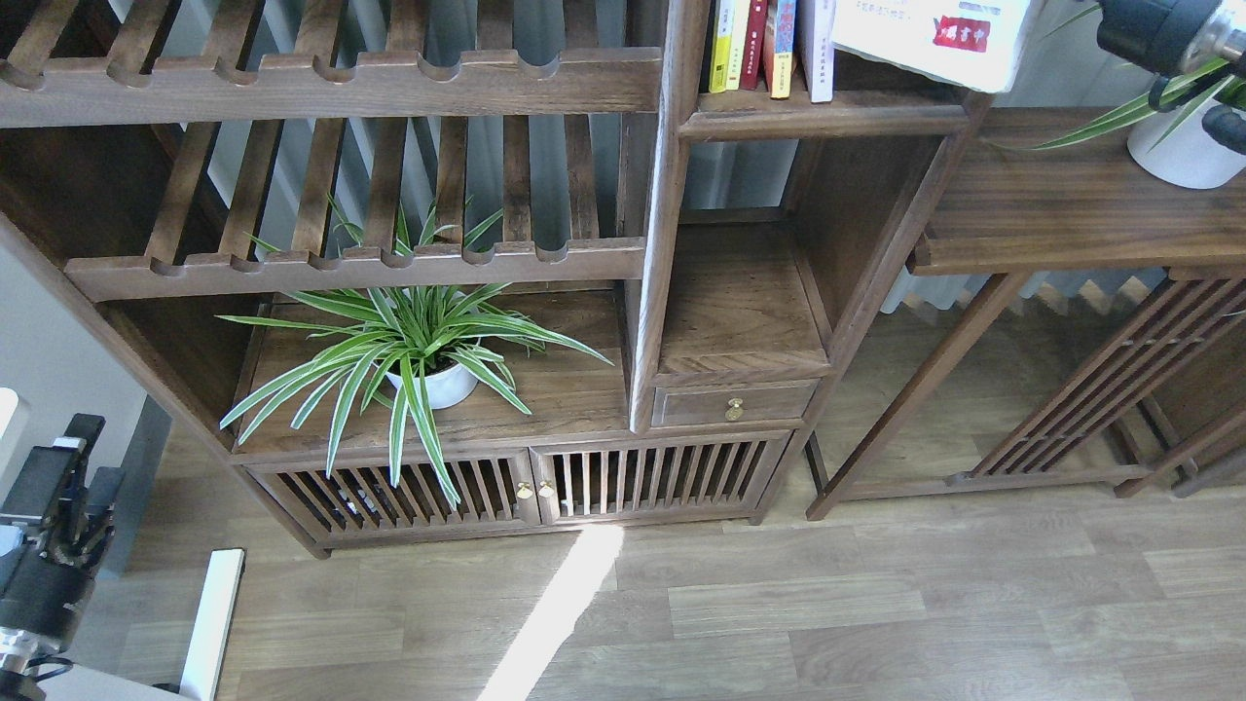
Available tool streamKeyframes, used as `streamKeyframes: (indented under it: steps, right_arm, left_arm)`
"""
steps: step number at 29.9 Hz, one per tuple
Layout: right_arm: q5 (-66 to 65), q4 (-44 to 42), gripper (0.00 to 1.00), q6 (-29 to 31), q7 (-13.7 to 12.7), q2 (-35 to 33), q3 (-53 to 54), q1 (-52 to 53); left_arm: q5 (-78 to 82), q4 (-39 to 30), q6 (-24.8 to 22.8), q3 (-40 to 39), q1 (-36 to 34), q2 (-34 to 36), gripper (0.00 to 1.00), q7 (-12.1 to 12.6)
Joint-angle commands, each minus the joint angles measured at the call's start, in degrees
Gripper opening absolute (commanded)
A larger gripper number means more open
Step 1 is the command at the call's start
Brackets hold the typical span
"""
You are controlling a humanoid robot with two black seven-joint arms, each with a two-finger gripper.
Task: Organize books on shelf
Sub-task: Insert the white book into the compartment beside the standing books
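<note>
The large white book (930, 39) with a red rectangular mark hangs tilted at the top edge, over the right end of the narrow shelf (827, 119). Its upper part is cut off by the frame. Several books (754, 44) stand upright at the shelf's left, with yellow, dark red and blue-orange spines, and a pale white one (820, 49) stands at the right end of the row. My right arm (1158, 29) enters at the top right, just right of the white book, and its fingers are beyond the top edge. My left gripper (73, 458) hangs low at the bottom left, dark, far from the shelf.
Slatted racks with notched rails (360, 263) fill the left of the cabinet. A spider plant in a white pot (428, 380) stands on the wide board below. An empty compartment (740, 302) sits over a small drawer (735, 404). A side table (1071, 214) bears another white pot (1183, 156).
</note>
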Motion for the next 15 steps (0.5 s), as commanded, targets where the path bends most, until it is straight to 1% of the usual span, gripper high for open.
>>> streamKeyframes:
  steps: [1, 10, 15]
  right_arm:
    - [-0.3, -0.3, 0.05, 0.2, 0.0, 0.0, -0.4, 0.7]
    - [-2.7, -3.4, 0.05, -0.2, 0.0, 0.4, -0.5, 3.8]
    - [-6.1, -6.5, 0.06, -0.4, 0.0, 4.2, -2.2, 6.8]
  left_arm:
    - [0.0, 0.0, 0.0, -0.4, -0.1, 0.0, 0.95, 0.0]
    - [0.0, 0.0, 0.0, 0.1, 0.0, 0.0, 0.95, 0.1]
    - [0.0, 0.0, 0.0, 0.0, 0.0, 0.0, 0.95, 0.0]
